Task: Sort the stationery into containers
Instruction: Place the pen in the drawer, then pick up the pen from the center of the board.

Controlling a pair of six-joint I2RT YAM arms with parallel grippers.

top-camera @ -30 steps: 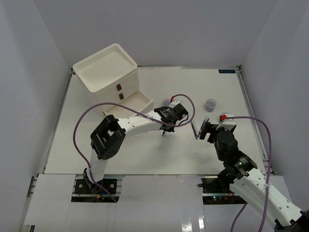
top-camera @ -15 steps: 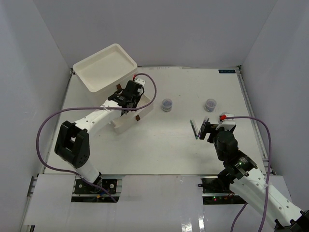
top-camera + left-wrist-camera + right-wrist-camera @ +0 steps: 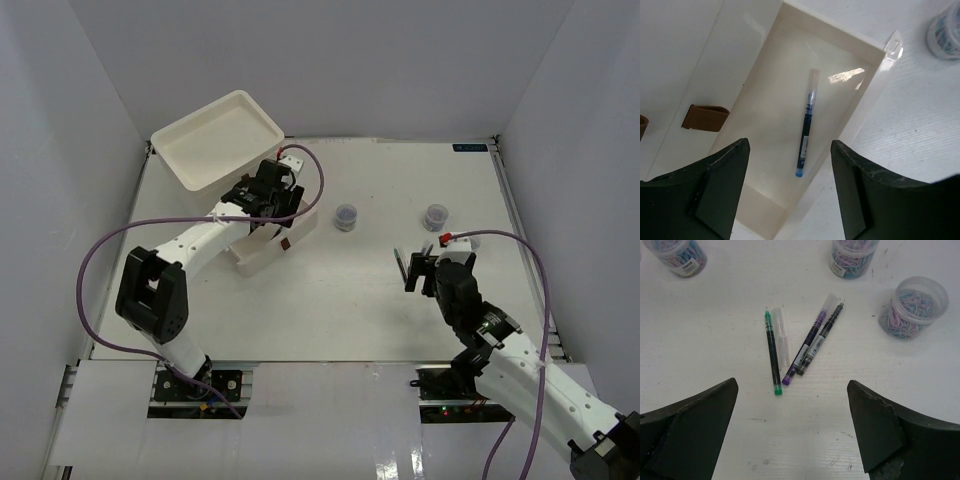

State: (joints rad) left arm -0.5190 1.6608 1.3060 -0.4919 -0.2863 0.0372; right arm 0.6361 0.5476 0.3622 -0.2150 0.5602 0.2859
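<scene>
The white drawer unit (image 3: pixel 215 140) stands at the back left with its lowest drawer (image 3: pixel 262 255) pulled out. My left gripper (image 3: pixel 265 195) hovers open above that drawer (image 3: pixel 862 107), and a blue pen (image 3: pixel 806 132) lies loose on the drawer floor, between the fingers in the left wrist view. My right gripper (image 3: pixel 792 385) is open over a green pen (image 3: pixel 772 352), a clear stick (image 3: pixel 781 337), a purple pen (image 3: pixel 807 347) and a black pen (image 3: pixel 822 337) lying together on the table. Three clear jars (image 3: pixel 912 305) (image 3: pixel 852 255) (image 3: pixel 677 255) stand beyond them.
Two jars (image 3: pixel 345 215) (image 3: pixel 435 215) show mid-table in the top view. The right gripper (image 3: pixel 415 268) hangs just in front of them. A closed drawer's brown handle (image 3: pixel 705 117) sits left of the open drawer. White walls enclose the table on three sides.
The left arm swung from mid-table to the open drawer, opened its gripper, and the blue pen now lies in the drawer. The right gripper shifted slightly left and nearer.
</scene>
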